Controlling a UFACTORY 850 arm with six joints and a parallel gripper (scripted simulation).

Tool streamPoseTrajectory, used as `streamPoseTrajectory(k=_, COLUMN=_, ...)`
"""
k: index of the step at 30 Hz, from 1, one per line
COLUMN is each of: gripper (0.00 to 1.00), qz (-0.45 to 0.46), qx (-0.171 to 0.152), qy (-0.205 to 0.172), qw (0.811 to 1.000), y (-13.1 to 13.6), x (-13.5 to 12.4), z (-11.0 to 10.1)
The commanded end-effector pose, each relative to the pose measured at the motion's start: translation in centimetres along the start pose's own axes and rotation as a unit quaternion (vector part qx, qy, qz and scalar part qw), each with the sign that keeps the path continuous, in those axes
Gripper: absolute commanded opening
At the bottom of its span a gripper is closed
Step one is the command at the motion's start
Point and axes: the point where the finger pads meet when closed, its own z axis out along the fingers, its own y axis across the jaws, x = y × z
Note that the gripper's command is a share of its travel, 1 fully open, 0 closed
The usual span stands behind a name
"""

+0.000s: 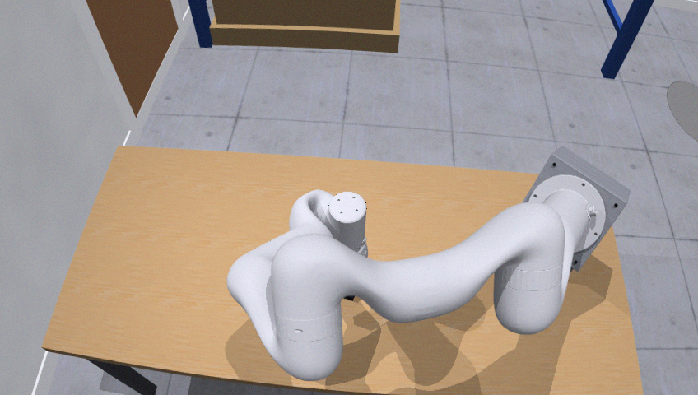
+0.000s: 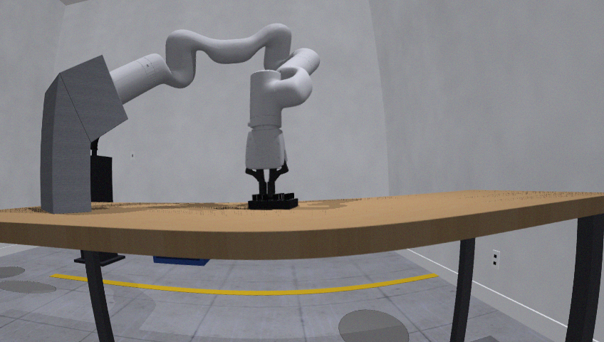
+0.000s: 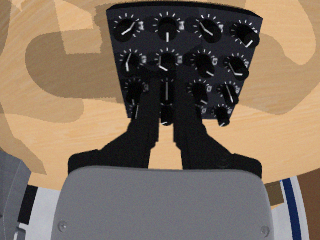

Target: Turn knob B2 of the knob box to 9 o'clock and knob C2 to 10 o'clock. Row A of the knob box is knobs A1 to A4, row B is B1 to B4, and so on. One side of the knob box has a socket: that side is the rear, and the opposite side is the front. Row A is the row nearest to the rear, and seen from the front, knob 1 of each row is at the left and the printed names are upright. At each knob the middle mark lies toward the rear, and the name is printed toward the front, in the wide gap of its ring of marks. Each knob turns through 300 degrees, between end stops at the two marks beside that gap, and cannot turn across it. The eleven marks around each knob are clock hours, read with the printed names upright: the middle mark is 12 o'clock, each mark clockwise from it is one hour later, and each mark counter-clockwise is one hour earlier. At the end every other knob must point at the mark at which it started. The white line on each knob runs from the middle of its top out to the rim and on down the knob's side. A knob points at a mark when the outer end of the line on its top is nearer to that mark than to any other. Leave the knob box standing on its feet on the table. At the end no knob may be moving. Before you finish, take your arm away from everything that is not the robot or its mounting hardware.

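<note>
The black knob box (image 2: pixel 271 204) (image 3: pixel 184 44) stands on the wooden table (image 1: pixel 161 220) (image 2: pixel 381 220), under the arm. In the top view the arm hides it almost fully. In the wrist view it shows four rows of knobs with white lines. My gripper (image 2: pixel 268 191) (image 3: pixel 166 92) points straight down and is shut on a knob (image 3: pixel 167 86) in the second column from the left, third row from the far edge. I take this to be B2. The fingers hide most of it. The knob (image 3: pixel 164 60) just beyond it, B3, has its line pointing left.
The grey arm base block (image 1: pixel 595 190) (image 2: pixel 68 140) stands at one end of the table. A wooden crate (image 1: pixel 303 29) and blue frame legs (image 1: pixel 621 44) stand on the floor beyond the table.
</note>
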Motion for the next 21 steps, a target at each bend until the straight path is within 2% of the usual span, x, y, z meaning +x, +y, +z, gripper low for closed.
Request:
streamPoseTrajectory(k=1, gripper=0.08, qz=-0.007, qx=0.000, qy=0.000, qw=1.000, y=0.03, x=0.00, z=-0.03)
streamPoseTrajectory(k=21, gripper=0.08, qz=-0.110, qx=0.000, qy=0.000, qw=0.994, y=0.03, x=0.00, z=-0.03)
